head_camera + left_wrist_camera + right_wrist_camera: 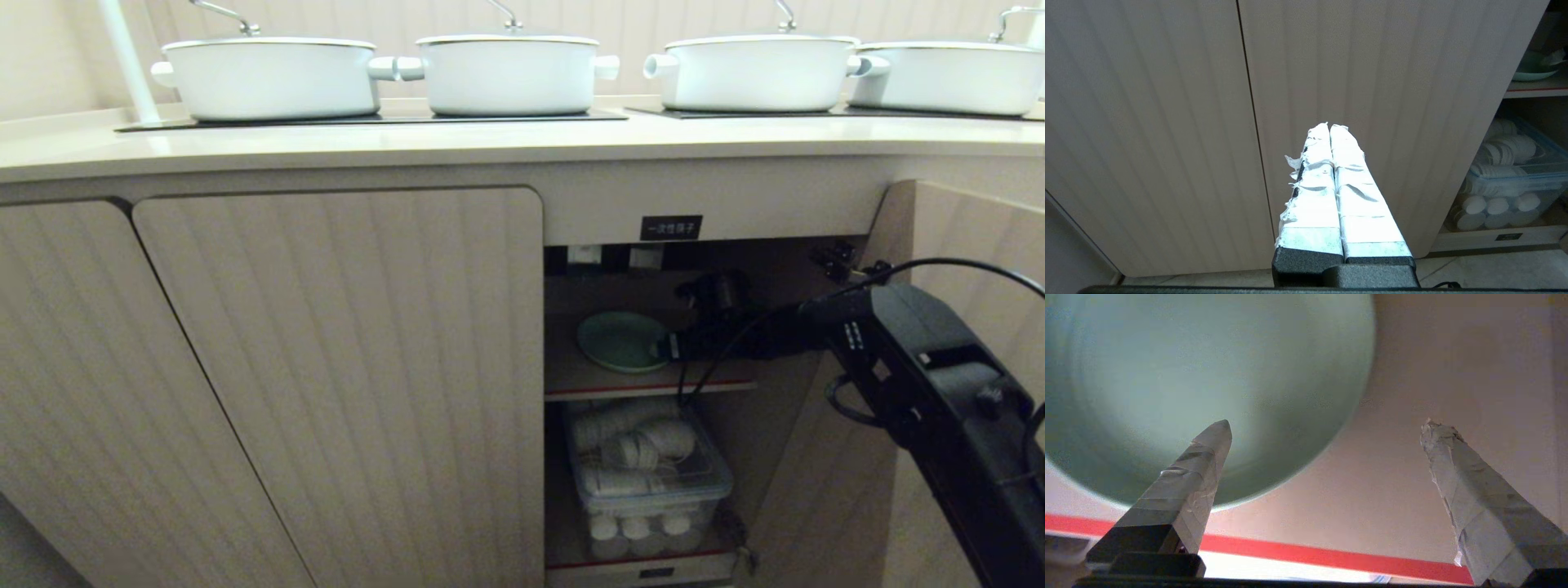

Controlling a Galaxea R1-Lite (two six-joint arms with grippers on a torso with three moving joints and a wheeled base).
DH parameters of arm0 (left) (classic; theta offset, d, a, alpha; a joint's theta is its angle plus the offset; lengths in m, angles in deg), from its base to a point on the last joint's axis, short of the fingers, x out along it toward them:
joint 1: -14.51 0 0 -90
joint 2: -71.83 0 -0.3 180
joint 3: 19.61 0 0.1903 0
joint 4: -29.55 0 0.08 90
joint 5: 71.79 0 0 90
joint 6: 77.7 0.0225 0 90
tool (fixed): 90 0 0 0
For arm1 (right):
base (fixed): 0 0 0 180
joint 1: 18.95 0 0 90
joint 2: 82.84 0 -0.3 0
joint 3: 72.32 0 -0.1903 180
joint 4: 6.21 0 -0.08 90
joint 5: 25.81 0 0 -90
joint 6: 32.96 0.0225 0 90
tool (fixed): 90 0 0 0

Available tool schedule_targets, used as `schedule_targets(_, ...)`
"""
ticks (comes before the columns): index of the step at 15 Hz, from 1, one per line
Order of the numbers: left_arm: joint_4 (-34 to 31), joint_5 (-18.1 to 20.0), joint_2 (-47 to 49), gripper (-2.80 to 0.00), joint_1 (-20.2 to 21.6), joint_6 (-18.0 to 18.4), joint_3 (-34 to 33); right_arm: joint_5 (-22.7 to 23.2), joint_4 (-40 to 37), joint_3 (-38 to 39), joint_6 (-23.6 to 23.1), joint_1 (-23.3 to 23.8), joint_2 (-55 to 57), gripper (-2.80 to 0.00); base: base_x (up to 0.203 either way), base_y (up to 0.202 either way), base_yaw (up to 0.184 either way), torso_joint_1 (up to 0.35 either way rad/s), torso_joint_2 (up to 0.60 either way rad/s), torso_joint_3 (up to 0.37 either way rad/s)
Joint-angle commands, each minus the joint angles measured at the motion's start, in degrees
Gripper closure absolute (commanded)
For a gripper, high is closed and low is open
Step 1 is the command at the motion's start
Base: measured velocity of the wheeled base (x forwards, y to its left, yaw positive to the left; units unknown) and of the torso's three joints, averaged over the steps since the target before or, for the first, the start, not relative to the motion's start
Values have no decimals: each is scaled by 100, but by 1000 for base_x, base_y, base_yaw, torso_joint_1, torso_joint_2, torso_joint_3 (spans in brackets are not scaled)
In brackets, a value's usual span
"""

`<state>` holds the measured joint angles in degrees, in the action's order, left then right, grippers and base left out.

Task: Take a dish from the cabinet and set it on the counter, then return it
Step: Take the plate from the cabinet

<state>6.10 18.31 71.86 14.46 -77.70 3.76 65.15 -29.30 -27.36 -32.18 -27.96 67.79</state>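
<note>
Head view: the right gripper (665,347) reaches onto the cabinet (702,269) shelf, apparently at the dish (620,339) rim; right wrist view: fingers (1204,457) spread, dish (1208,375) ahead, offset to one finger; left wrist view: left gripper (1329,126) closed, parked.

Dish (618,339) right rim hidden behind right gripper (665,347); cabinet label (670,228) characters too small to read.

Bright even light on the pots (269,77) at the top of the head view, dim shadowed cabinet (653,343) interior at centre right, glare on the taped fingers (1331,183), plate (1188,384) soft and out of focus
</note>
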Motion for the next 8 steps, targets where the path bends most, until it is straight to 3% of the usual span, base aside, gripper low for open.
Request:
schedule_targets(1,-1,-1,-2,0,-4,0,0,9,-66,-12,1,4,-25,-280,0,0,0,0,0,0)
schedule_targets(8,-1,-1,-2,0,2,0,0,9,-473,-29,1,4,-94,-280,0,0,0,0,0,0)
